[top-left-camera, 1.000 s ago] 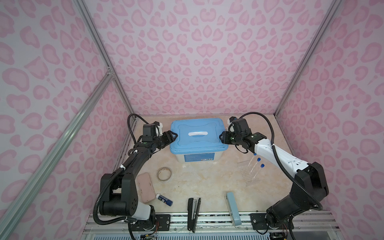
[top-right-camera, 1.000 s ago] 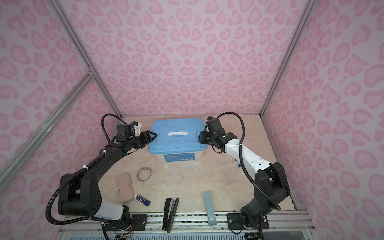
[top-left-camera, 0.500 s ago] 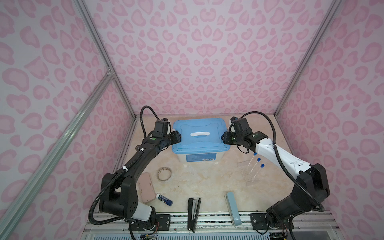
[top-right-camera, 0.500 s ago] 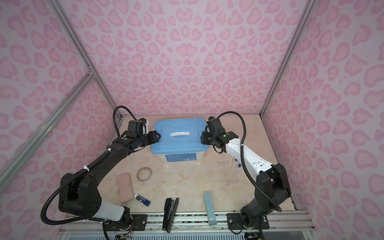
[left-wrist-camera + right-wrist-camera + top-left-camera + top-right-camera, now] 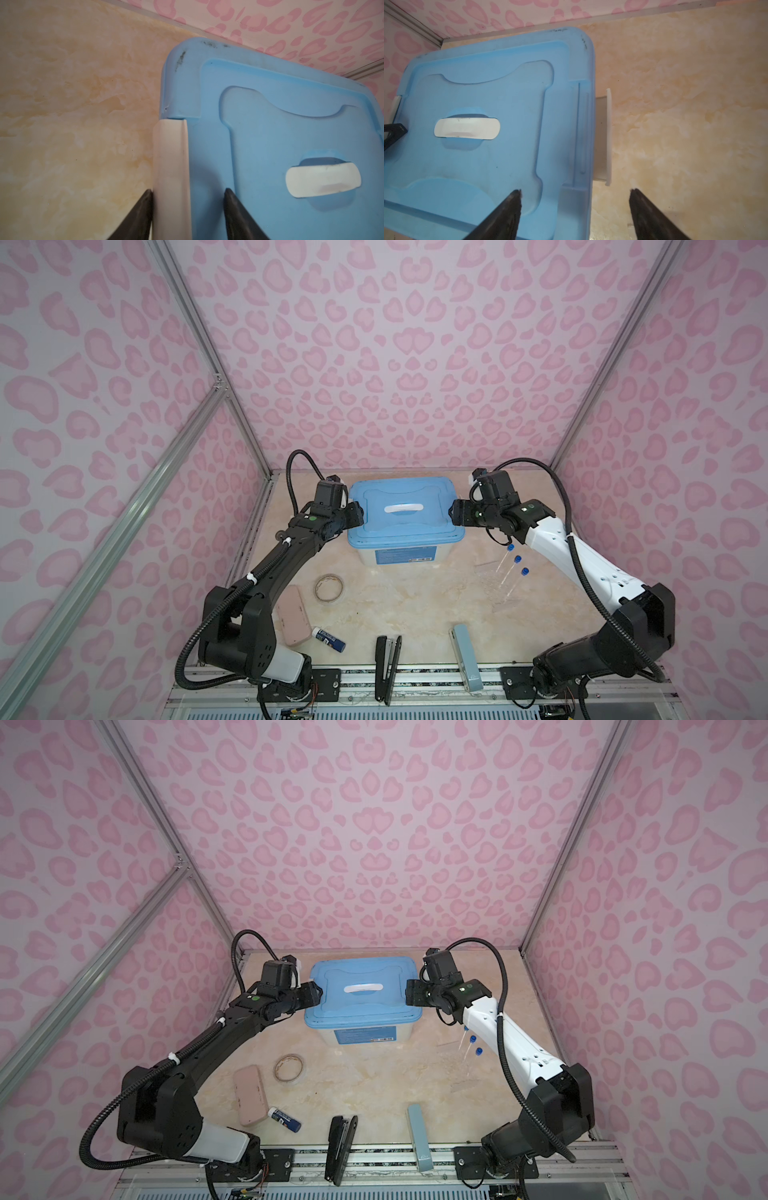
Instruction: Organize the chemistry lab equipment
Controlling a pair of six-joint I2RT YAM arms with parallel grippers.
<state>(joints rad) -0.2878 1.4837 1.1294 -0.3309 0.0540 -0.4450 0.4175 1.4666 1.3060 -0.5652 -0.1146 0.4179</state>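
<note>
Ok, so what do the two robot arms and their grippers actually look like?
The left arm is black throughout apart from a pale shell at its base, with white ties along it. The right arm is black with a white forearm shell. Each carries a ribbed black cable and a small green light. The left gripper and right gripper have slim, black, tapered fingers.
</note>
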